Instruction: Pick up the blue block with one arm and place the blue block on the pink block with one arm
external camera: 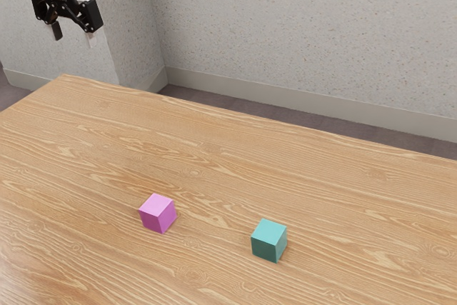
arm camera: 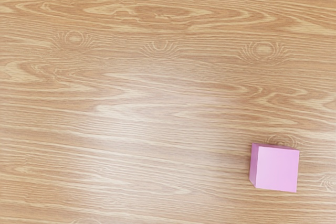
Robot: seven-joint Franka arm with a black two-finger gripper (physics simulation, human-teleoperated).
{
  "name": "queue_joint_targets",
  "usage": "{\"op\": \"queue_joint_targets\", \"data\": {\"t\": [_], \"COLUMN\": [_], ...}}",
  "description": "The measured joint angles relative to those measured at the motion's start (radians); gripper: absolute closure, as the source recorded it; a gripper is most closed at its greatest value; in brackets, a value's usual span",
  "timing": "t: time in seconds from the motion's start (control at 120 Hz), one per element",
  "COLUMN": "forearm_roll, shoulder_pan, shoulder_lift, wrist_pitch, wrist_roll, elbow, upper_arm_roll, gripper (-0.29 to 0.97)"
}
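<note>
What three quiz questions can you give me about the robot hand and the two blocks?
1. True or false: the blue block sits on top of the pink block.
2. Where is the gripper? A: up in the air, open and empty. B: touching the pink block. C: holding the blue block.
3. Fill in: both blocks rest on the wooden ____.
Key: 1 false, the blocks stand apart; 2 A; 3 table.

Speckled grey walls [external camera: 300, 19], wooden table [external camera: 235, 162]
</note>
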Motion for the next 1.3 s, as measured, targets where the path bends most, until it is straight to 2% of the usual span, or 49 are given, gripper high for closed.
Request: {"op": "queue_joint_targets", "data": {"t": [0.067,0.15,0.208,0.292,0.333,0.392,0.5,0.567,0.633,0.8,0.85,0.983,1.108,1.2,1.3], "forearm_roll": [-0.023,-0.045,-0.034,-0.03,-0.031,-0.03,-0.039,-0.063,-0.077,-0.092,-0.117,-0.168,-0.167,-0.163,-0.161], "shoulder_pan": [-0.022,-0.003,0.025,0.164,0.183,0.149,-0.016,-0.109,-0.135,-0.001,0.033,0.084,0.108,0.071,-0.054], "shoulder_lift": [-0.003,-0.006,-0.014,-0.031,-0.032,-0.027,-0.019,-0.011,-0.01,-0.014,-0.035,-0.055,-0.04,-0.015,-0.011], "wrist_pitch": [0.0,0.0,-0.022,-0.036,-0.041,-0.045,-0.031,-0.009,0.035,0.137,0.174,0.311,0.441,0.506,0.555], "wrist_roll": [0.001,0.002,0.001,-0.025,-0.049,-0.092,-0.163,-0.201,-0.253,-0.396,-0.435,-0.521,-0.599,-0.65,-0.69], "elbow": [-0.01,-0.009,0.094,0.202,0.216,0.201,0.139,0.09,0.004,-0.13,-0.189,-0.348,-0.412,-0.418,-0.445], "upper_arm_roll": [0.035,0.051,0.032,-0.18,-0.273,-0.371,-0.472,-0.489,-0.491,-0.497,-0.501,-0.508,-0.515,-0.516,-0.521], "gripper": [0.0,0.0,0.0,0.0,0.0,0.0,0.0,0.01,0.01,0.01,0.0,0.0,0.0,0.0,0.01]}}
